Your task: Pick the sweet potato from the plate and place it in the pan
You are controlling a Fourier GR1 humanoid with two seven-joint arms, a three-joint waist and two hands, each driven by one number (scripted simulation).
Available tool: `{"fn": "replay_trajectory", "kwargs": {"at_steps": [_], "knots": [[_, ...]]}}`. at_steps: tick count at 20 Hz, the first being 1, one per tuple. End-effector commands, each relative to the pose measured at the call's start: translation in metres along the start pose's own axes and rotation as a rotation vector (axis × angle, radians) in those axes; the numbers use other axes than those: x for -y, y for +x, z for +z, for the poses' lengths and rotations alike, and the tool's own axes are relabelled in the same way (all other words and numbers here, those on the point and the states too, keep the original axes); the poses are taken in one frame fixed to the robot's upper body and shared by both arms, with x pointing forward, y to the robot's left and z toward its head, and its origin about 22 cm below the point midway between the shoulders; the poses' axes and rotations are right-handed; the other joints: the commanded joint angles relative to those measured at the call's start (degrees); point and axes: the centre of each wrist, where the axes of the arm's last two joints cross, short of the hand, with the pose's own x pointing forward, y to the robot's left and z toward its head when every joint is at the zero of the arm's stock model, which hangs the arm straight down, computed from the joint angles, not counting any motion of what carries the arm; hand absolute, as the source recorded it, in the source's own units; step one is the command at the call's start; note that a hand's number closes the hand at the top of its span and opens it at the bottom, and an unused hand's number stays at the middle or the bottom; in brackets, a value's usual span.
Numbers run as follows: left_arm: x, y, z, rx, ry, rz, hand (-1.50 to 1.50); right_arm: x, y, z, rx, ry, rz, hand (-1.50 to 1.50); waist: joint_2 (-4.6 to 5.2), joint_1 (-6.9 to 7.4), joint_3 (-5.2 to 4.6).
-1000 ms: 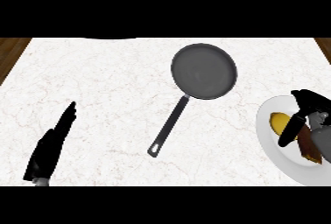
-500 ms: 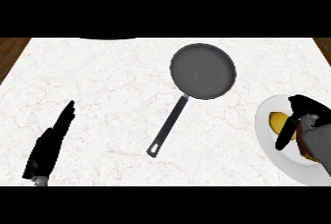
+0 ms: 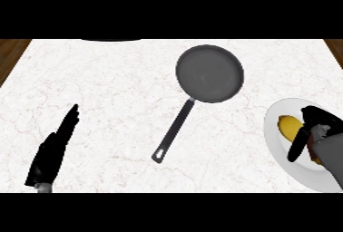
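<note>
A dark round pan lies on the white marble counter, its long handle pointing toward the lower left. At the right edge sits a white plate holding a yellow lemon-like item and the reddish-brown sweet potato. My right hand is over the plate, fingers curled over the sweet potato's far side and thumb down along its near side, hiding most of it. The sweet potato rests on the plate. My left hand rests open at the lower left, fingers straight, far from both.
Brown wooden floor or edge shows at the counter's upper left corner and upper right corner. A dark shape sits at the counter's far edge. Bare marble lies between the pan handle and the plate.
My right hand has drawn back and down over the plate, and its fingers and thumb are still open around the sweet potato. The left hand and pan have stayed still.
</note>
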Motion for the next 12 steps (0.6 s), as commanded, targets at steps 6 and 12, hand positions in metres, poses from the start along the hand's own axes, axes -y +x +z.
{"fn": "replay_trajectory", "kwargs": {"at_steps": [6, 12], "knots": [[-0.009, -0.025, 0.010, -0.003, 0.003, -0.008, 0.00, -0.017, -0.021, -0.015, -0.140, 0.011, 0.039, -1.50, -0.05, -0.39, -0.02], [0.007, -0.011, -0.005, -0.001, 0.008, 0.000, 0.00, -0.029, -0.015, -0.028, -0.072, -0.032, -0.031, 1.50, 0.08, -0.12, 0.03]]}}
